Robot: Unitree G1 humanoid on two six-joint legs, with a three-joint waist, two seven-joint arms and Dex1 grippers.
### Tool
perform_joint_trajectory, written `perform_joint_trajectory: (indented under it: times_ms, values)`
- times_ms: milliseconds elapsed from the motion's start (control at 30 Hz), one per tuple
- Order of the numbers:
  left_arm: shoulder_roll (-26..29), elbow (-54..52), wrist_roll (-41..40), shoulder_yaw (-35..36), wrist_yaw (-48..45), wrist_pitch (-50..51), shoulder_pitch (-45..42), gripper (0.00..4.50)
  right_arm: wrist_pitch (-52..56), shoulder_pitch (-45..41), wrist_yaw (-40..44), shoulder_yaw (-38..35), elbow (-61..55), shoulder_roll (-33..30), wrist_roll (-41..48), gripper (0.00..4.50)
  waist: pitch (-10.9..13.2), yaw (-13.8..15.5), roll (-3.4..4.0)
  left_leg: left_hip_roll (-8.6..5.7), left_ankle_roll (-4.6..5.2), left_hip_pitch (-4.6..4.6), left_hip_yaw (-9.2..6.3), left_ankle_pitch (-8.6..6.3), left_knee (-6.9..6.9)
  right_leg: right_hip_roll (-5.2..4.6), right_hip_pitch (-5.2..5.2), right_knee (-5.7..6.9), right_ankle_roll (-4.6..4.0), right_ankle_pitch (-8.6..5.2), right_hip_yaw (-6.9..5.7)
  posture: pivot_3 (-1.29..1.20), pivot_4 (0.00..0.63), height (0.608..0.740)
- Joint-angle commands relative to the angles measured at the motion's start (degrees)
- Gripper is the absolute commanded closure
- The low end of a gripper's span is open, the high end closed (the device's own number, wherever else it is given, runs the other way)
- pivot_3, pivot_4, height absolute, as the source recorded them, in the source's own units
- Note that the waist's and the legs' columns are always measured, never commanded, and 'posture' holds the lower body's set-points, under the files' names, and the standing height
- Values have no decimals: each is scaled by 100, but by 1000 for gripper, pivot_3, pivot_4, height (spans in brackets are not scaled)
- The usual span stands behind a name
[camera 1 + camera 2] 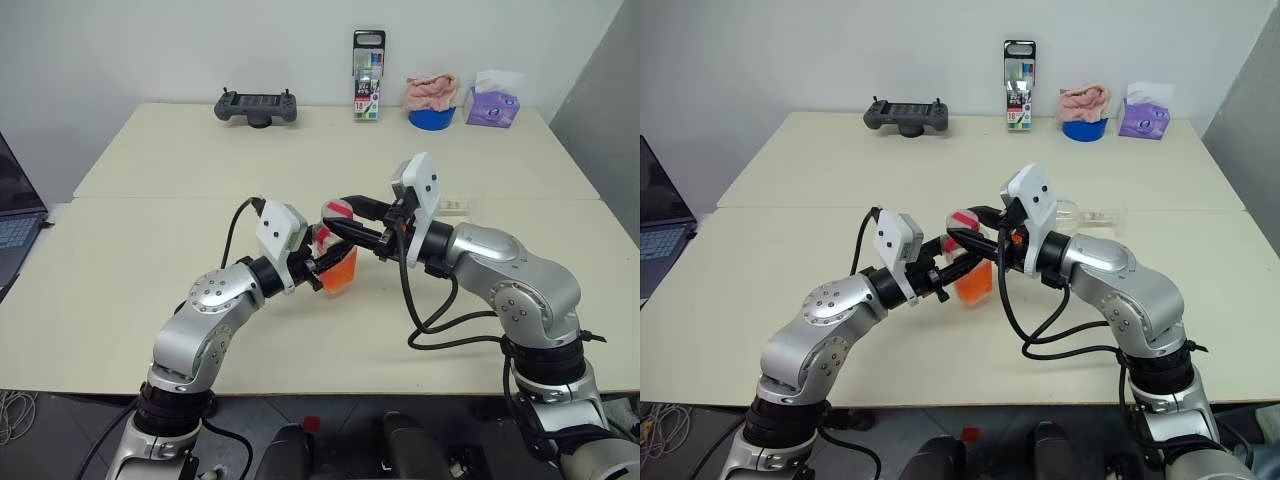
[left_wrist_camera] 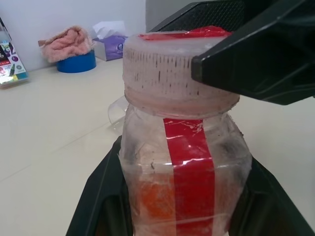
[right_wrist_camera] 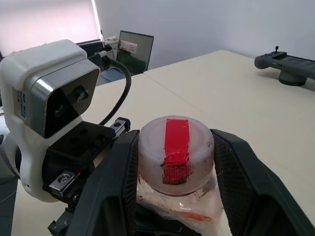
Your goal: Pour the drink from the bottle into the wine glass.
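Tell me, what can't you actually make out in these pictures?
- Wine glass: lying behind the right arm in the eye views, foot end poking out; bowl hidden.
- Bottle: sides covered by the left end effector.
- Right end effector: fingers flank the cap; contact unclear.
- Drink: lower part cut off by the left wrist view's edge.
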Motion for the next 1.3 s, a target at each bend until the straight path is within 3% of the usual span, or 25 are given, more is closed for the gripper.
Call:
perform_joint_trajectory:
  times_ms: [33,100,167,333,467,567,733,900,1300]
  values:
    - [-43,-216,-244,42,-377,-259,-182,2721,-341,-25,1626,-390,32,-618,695,2651,1,14,-1,-3,0,-1,1,0,0,0,1,-3,0,0,0,0,150,740]
    - [-87,-151,-434,-45,-589,-106,-255,2731,-476,141,3898,105,-51,-1641,1030,2651,3,36,0,-4,1,-3,-1,0,1,-1,5,-11,0,0,-4,0,150,740]
    - [-102,-136,-457,-251,-788,-75,-299,2732,-764,-218,4704,392,540,-1846,821,2651,6,40,6,-23,3,-13,-1,-2,8,-17,7,-21,7,-4,-6,0,150,740]
    - [-105,-66,-422,-319,-873,-122,-367,2733,-1456,-895,5203,689,1600,-1855,0,2651,7,-106,-3,8,7,14,21,-2,6,3,11,-12,15,-8,5,0,150,740]
    - [-157,-12,-328,-301,-803,-205,-405,2733,-1281,-1032,5589,687,1868,-1952,63,2651,7,-82,-3,19,6,16,3,-1,1,25,9,3,15,-10,1,0,150,740]
    - [-341,84,-281,-140,-513,-221,-490,2733,-1087,-1038,5681,573,1869,-1933,243,1705,7,-27,-3,11,5,7,3,-1,3,15,6,-2,-9,4,2,0,150,740]
    - [-370,165,-243,-152,-554,-253,-513,2734,-1118,-835,5079,134,1634,-1629,317,1,7,4,-3,2,4,1,4,-1,11,2,6,-4,-8,4,1,0,150,740]
    - [-396,304,-170,-192,-620,-325,-593,2736,-899,-493,3979,-138,1196,-1418,146,0,7,6,-3,2,3,-3,1,-1,19,2,6,-1,-8,4,0,0,150,740]
    - [-437,568,-17,-176,-696,-664,-665,2739,361,641,316,-589,-1056,-564,-47,0,7,15,-3,-1,2,-13,-2,-1,31,-2,1,2,-7,4,0,0,150,740]
